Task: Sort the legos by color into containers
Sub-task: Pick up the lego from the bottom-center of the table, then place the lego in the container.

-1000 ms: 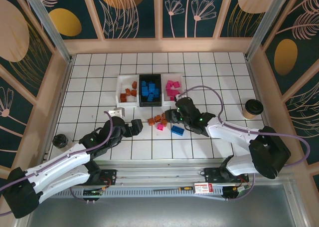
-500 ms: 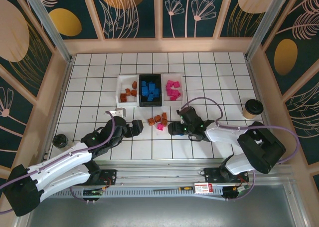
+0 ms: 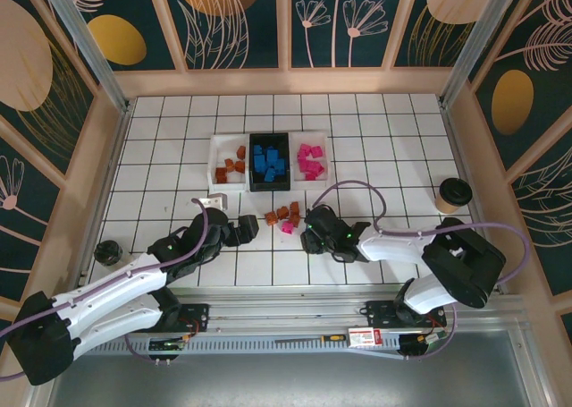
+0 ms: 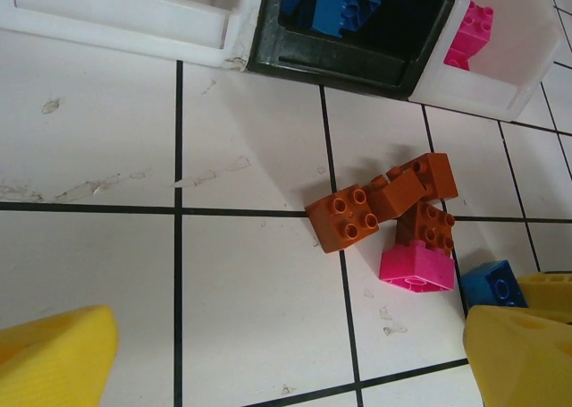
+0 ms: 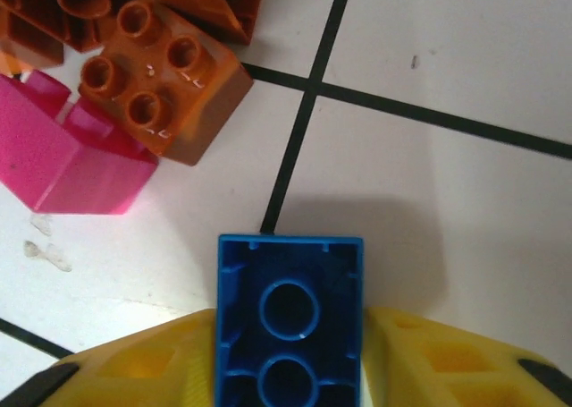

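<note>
While my left pincer (image 4: 286, 367) hangs wide, my right pincer (image 5: 290, 358) clamps a blue lego (image 5: 290, 300). Orange legos (image 5: 161, 76) lie beside it.

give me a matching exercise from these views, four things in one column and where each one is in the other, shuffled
Things:
1. black tray
2. blue brick
3. pink brick
4. paper cup

Places:
a. lying loose beside the brown bricks
b. standing alone, well to the right of all the trays
c. between the two white trays
d. between the fingers of the right gripper

Pairs: 1-c, 2-d, 3-a, 4-b
</note>
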`<state>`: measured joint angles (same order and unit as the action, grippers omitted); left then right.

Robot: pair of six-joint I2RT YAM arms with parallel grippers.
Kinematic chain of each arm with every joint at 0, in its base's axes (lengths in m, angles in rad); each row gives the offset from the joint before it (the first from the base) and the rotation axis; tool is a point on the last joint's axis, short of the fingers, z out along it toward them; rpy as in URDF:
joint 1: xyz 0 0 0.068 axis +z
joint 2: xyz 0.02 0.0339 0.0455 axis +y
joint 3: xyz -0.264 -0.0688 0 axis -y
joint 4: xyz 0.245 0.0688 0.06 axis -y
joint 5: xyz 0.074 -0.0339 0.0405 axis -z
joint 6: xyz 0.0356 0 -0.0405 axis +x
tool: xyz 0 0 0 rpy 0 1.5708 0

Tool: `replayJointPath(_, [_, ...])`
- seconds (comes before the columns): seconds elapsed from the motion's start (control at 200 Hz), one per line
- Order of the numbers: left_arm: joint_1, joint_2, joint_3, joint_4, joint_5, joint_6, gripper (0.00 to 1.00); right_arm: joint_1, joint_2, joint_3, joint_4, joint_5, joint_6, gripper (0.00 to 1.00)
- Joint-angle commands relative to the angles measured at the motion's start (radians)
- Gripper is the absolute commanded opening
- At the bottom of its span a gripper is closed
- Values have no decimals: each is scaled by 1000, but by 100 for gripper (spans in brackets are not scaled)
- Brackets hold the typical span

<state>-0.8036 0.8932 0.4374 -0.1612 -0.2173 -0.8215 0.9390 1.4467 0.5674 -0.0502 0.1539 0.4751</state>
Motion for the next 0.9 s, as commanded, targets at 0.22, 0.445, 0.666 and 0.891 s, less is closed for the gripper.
replayJointPath(0.22, [0, -3, 15, -5, -14, 1, 98, 11, -89, 136, -91, -3, -92, 19])
replayJointPath(0.445, [0, -17, 0, -8, -20, -5, 99, -35, 11, 391, -39, -50, -162, 17])
replayJointPath(0.666, [1, -54, -8, -30, -23, -16, 99, -136, 325, 709, 11, -42, -201, 17])
replayJointPath(0.891, [0, -89, -15, -55, -30, -23, 99, -180, 581, 1005, -53, -47, -201, 18])
